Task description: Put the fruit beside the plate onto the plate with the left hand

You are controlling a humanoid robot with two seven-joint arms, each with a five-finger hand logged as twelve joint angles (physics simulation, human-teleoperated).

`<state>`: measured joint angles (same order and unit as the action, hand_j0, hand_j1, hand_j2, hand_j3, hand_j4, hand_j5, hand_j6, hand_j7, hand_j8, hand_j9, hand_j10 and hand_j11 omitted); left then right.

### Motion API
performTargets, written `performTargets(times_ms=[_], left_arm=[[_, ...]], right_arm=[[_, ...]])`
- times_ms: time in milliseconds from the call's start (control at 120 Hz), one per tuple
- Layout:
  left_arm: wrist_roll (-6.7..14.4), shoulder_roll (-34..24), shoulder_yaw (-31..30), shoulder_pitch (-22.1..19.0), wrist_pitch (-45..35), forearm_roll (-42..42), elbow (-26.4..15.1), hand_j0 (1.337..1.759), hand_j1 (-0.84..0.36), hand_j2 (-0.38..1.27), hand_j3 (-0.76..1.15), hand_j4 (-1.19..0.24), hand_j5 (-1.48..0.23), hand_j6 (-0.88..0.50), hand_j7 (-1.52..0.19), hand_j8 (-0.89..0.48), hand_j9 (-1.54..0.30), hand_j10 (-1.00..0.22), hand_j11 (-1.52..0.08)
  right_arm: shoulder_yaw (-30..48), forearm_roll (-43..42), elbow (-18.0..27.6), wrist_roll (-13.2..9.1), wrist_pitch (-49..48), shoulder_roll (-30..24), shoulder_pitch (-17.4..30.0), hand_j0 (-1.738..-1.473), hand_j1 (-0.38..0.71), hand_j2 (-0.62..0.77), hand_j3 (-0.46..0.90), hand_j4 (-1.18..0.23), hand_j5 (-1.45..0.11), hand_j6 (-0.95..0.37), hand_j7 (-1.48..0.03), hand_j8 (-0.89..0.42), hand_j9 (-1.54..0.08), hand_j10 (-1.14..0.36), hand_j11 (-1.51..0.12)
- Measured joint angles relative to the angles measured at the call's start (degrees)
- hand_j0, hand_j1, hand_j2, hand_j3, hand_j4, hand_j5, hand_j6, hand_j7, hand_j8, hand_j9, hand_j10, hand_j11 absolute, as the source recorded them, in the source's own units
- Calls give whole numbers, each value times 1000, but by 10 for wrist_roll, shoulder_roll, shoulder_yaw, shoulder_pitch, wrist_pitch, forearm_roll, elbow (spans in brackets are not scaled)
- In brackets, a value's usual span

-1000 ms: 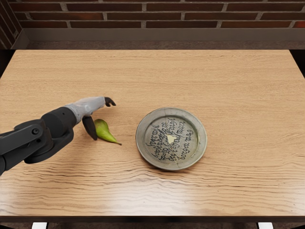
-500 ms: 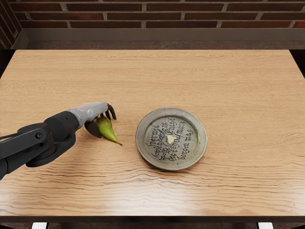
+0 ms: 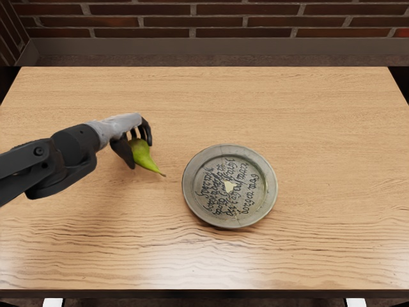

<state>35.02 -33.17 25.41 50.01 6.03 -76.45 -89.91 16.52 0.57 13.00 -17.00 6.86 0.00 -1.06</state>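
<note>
The scene is lit brightly and evenly. A pale sheen is seen on the light wooden desk (image 3: 192, 259) at lower centre. Only faint, soft shadows are cast. The red brick wall (image 3: 211, 18) along the top is left dimmer. Everything is rendered sharp.

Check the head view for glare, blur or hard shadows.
Head view: sharp, no blur on the left hand or pear; soft even light, no hard shadow around the plate; pale sheen on the table near its front edge.

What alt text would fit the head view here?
The left hand, reaching in from the left, grips a green pear beside a grey patterned plate on a wooden table. The pear is not on the plate yet.
</note>
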Motion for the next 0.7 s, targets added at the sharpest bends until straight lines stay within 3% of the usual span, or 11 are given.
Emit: performTargets(times_ms=[200, 392, 700], left_arm=[[0, -1, 20, 5, 2, 104, 6, 1654, -297, 560, 0, -655, -973, -416, -955, -489, -953, -712, -951], [0, 7, 53, 49, 1, 199, 7, 1655, -277, 494, 0, -682, -971, -432, -961, -484, -957, -719, -956], [0, 112, 43, 57, 2, 235, 6, 1656, -289, 499, 0, -700, -984, -413, -952, -474, -957, -721, -958]], right_arm=[[0, 0, 0, 0, 0, 0, 0, -1658, -349, 0, 0, 0, 0, 0, 0, 0, 0, 0, 0], [0, 0, 0, 0, 0, 0, 0, -1658, -349, 0, 0, 0, 0, 0, 0, 0, 0, 0, 0], [0, 0, 0, 0, 0, 0, 0, -1658, -349, 0, 0, 0, 0, 0, 0, 0, 0, 0, 0]])
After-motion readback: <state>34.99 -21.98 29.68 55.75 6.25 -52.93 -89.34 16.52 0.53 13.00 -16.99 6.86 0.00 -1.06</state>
